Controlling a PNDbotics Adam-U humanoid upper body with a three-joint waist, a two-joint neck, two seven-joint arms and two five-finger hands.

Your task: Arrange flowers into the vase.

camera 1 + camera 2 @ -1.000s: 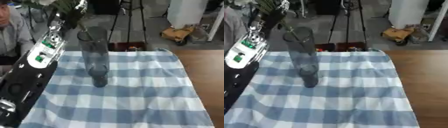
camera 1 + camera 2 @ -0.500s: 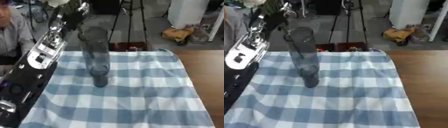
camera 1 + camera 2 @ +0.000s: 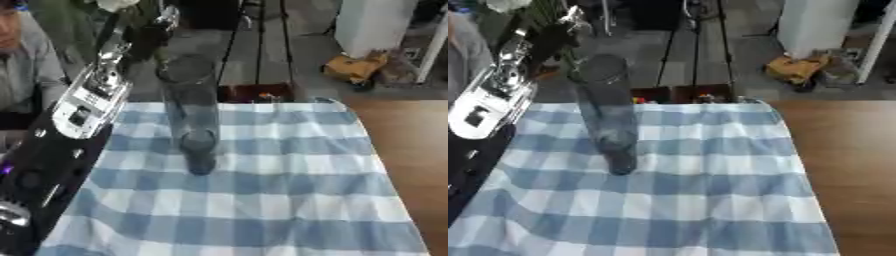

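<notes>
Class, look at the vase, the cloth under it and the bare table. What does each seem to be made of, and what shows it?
Vase: probably clear, smoky glass or plastic; the checks show through it.
Cloth: woven fabric, matt, blue and white checks, with soft folds.
Table: wood or wood-look laminate, brown with a faint grain.

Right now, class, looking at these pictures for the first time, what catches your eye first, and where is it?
A tall clear vase stands upright on the blue and white checked cloth, left of the table's middle. The robot's left arm reaches up the left side, its left hand holding a white flower above and to the left of the vase's rim. Bare wooden table shows on the right.
</notes>
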